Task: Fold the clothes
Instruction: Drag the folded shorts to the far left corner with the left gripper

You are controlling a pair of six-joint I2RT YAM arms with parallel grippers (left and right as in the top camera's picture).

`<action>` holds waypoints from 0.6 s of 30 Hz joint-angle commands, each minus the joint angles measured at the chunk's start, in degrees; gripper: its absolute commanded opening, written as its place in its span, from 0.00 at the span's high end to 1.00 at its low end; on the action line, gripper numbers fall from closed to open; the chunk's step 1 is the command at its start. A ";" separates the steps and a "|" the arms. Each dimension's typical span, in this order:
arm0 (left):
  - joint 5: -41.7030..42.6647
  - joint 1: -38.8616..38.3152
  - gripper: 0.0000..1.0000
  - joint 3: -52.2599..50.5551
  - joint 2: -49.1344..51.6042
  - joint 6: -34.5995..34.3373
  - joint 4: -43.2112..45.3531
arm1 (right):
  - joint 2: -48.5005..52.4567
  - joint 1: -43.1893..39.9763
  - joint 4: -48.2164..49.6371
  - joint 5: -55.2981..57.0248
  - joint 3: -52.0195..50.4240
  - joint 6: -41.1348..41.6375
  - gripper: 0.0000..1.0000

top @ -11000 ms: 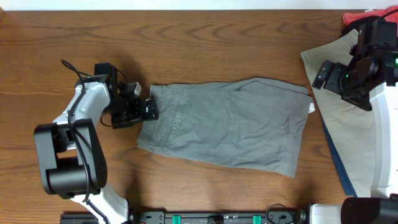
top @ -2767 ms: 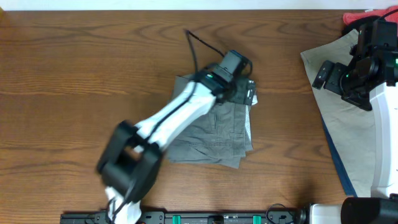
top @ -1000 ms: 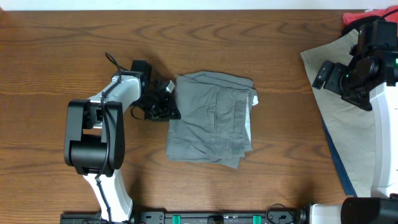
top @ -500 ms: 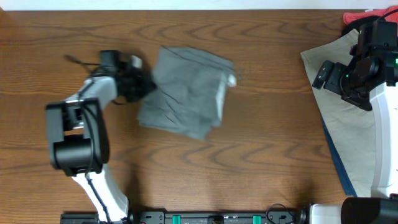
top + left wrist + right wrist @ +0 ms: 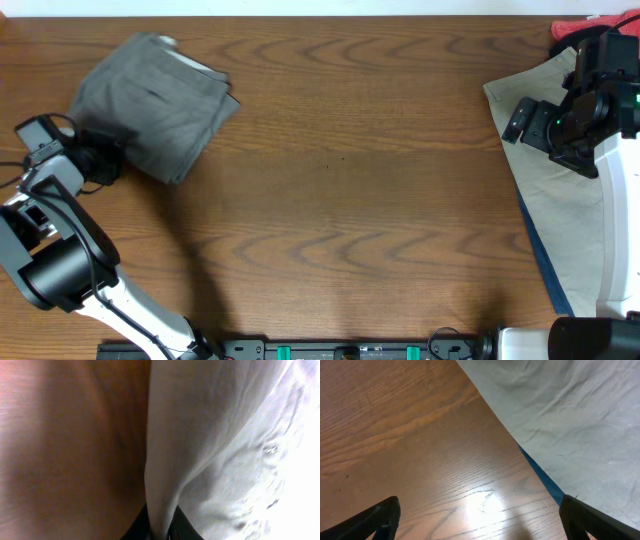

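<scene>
The left pincer [image 5: 106, 160] is clamped shut on the near edge of the folded mid-grey cotton shorts [image 5: 150, 102]; in its wrist view the pale cloth [image 5: 225, 450] is nipped between the two dark fingertips [image 5: 137, 529] at the bottom of the frame and rises away from them in soft creases, with the brown wooden table [image 5: 350, 200] showing to the left of the fold. From above, the shorts lie as a compact folded bundle spreading away from this pincer toward the far edge of the table and to the right, flat on the wood. The right pincer [image 5: 480, 517] stands wide apart, its two black fingertips [image 5: 380, 515] at opposite edges of its wrist view with only bare wood between them and nothing in its hold. Just ahead of it and to its right lies the large khaki-beige cloth garment [image 5: 570, 420], spread flat, with a thin blue strip [image 5: 540, 472] peeping from under its edge. Beyond that arm, at the far table corner, a red piece of cloth [image 5: 570, 28] shows
</scene>
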 commanded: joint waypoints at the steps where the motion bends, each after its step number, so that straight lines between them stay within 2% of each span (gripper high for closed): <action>1: -0.26 -0.90 0.90 -0.02 0.79 -2.45 -0.68 | 0.26 -0.20 -0.04 0.04 0.04 0.72 0.01; 5: -0.31 -3.13 0.90 -0.02 0.79 -2.58 -0.46 | 0.26 -0.20 -0.04 0.04 0.04 0.72 0.01; 8: -1.22 -5.60 0.94 -0.04 0.85 -6.60 -0.48 | 0.26 -0.20 -0.04 0.04 0.04 0.72 0.01; 12: -7.34 -10.34 0.94 -0.11 0.87 -13.90 0.22 | 0.26 -0.20 -0.04 0.04 0.04 0.72 0.01; 18: -15.26 -16.39 0.94 -0.11 0.96 -15.47 6.40 | 0.28 -0.20 -0.04 0.04 0.04 0.72 0.01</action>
